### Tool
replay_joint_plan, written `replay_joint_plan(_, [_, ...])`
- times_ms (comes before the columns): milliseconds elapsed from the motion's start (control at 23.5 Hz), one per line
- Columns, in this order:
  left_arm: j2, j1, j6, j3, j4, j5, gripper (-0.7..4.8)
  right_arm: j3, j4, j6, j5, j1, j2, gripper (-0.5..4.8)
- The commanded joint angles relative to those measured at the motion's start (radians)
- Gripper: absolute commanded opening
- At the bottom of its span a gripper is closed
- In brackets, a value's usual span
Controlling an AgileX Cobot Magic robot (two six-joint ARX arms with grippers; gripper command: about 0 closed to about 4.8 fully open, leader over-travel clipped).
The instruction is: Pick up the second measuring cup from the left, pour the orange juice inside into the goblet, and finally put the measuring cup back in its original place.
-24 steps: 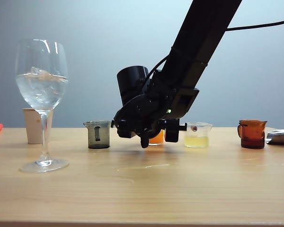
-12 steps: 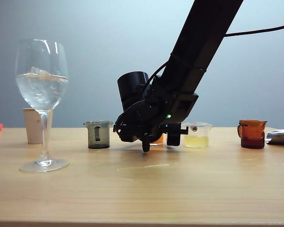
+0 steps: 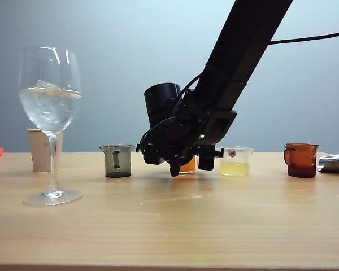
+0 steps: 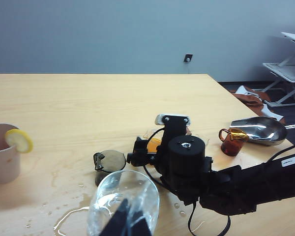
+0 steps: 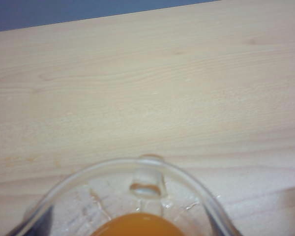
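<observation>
The right gripper [image 3: 186, 165] is sitting low over the light wooden counter [image 3: 169, 226], jaws spread wide, with the small clear glass measuring cup [image 5: 132, 201] of bright orange juice [image 3: 187, 165] between them. Grey and yellow-filled cups are flanking closely. It has edged slightly rightward since a second ago. The left gripper [image 4: 128, 223] is held up high, closed and empty, well apart.

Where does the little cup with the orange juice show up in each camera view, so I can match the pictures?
Exterior view: the second measuring cup stands on the table, mostly hidden behind the right gripper, between the smoky grey cup and the pale yellow cup.
Left wrist view: an orange patch just beyond the black gripper.
Right wrist view: rim and handle fill the lower edge.
Shared landmark: the orange juice.
</observation>
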Motion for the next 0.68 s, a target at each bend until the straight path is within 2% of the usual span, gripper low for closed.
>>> replay_joint_plan(43, [0.0,0.0,0.002,0.003,0.013,0.008,-0.06,0.003,0.005,-0.002,-0.033,-0.001,-0.002,3.86])
replay_joint_plan(255, [0.0,0.0,0.002,0.003,0.013,0.008,-0.06,0.003,-0.025,-0.002,-0.052,0.0,-0.002,3.84])
replay_joint_plan(383, [-0.001,0.0,0.003,0.003,0.013,0.008,-0.06,0.003,-0.039,-0.002,-0.048,-0.001,-0.002,3.23])
replay_joint_plan(596, [0.0,0.0,0.003,0.003,0.013,0.008,-0.06,0.003,-0.039,-0.002,-0.041,-0.001,-0.002,3.2])
replay_joint_plan(681, [0.0,0.0,0.003,0.003,0.013,0.008,-0.06,0.003,-0.039,-0.002,-0.041,-0.001,-0.002,2.74])
